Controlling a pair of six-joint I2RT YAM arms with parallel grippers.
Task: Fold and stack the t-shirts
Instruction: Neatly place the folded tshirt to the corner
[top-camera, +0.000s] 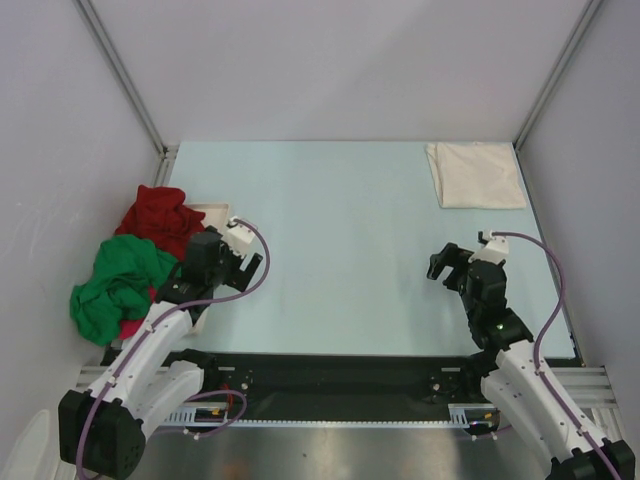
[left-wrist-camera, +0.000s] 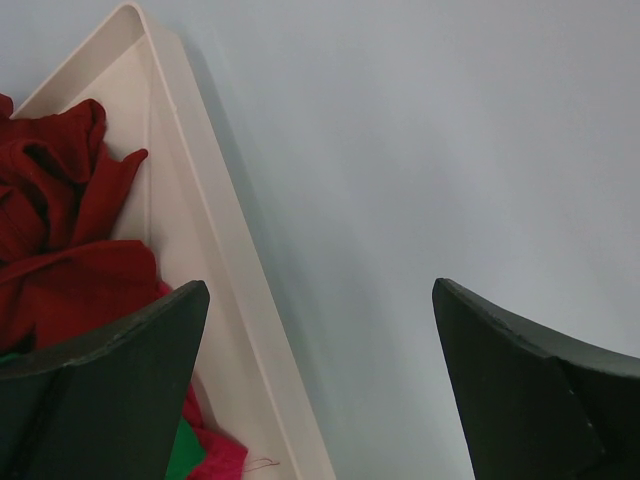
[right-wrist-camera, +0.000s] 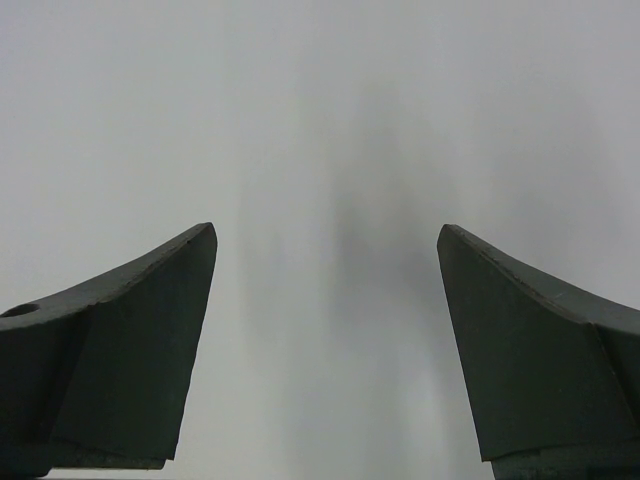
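The left fingers (top-camera: 246, 268) stand wide apart and hold nothing. They hover over the bare tabletop (top-camera: 340, 230), just beside the rim of the white tray (top-camera: 212, 212). The right fingers (top-camera: 445, 262) are also wide apart and empty, above open tabletop on the right side.

One cream-white t-shirt (top-camera: 476, 175) lies folded flat at the far right corner. The dark red t-shirt (top-camera: 155, 218), the green t-shirt (top-camera: 120, 280) and a sliver of pink t-shirt (top-camera: 130, 325) sit crumpled in one heap at the left edge, on and over the tray.

The main risk lies in that heap. The three shirts overlap, so a pinch into it may catch two layers at once and drag a second shirt out with the first. The green one seems to spill past the tabletop's left edge, and a tug on its neighbour could send it off.

The tray rim is close to the left fingers, so a low approach could knock the rim or shift the tray. Grabbing a bunched middle instead of a hem or shoulder would likely leave the shirt twisted and hard to spread flat.
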